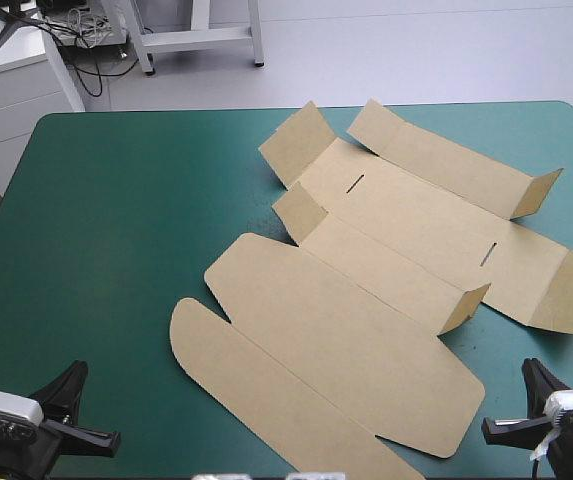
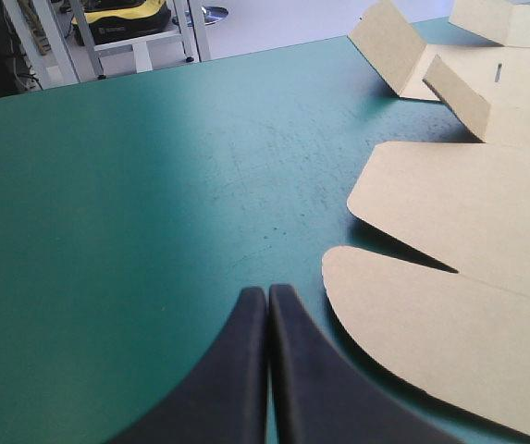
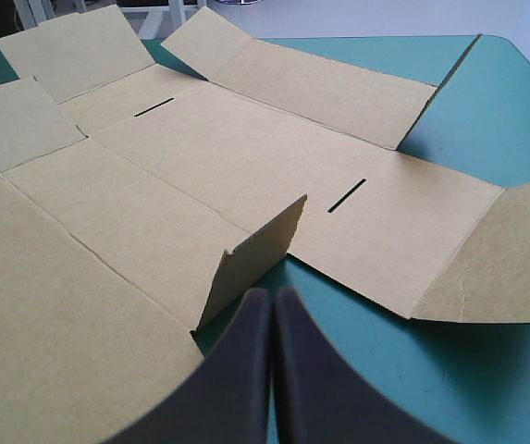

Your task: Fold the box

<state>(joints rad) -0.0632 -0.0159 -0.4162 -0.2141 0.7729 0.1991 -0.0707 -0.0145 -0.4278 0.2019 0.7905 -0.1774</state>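
Currently | box (image 1: 366, 300): brown sheet lying flat, several flaps raised, centre-right on teal-green tabletop (image 1: 116, 220) | left fingers (image 2: 257, 314): pressed together, holding nothing, over bare cover near-left; box's rounded flap just to their right, apart | right fingers (image 3: 263, 319): pressed together, holding nothing, near-right; raised side flap just ahead

The cut brown board box (image 1: 366, 290) lies on the teal-green bench (image 1: 116, 220), right of centre; left pincer (image 1: 79, 367) at its eight o'clock, right pincer (image 1: 528, 365) at four o'clock.
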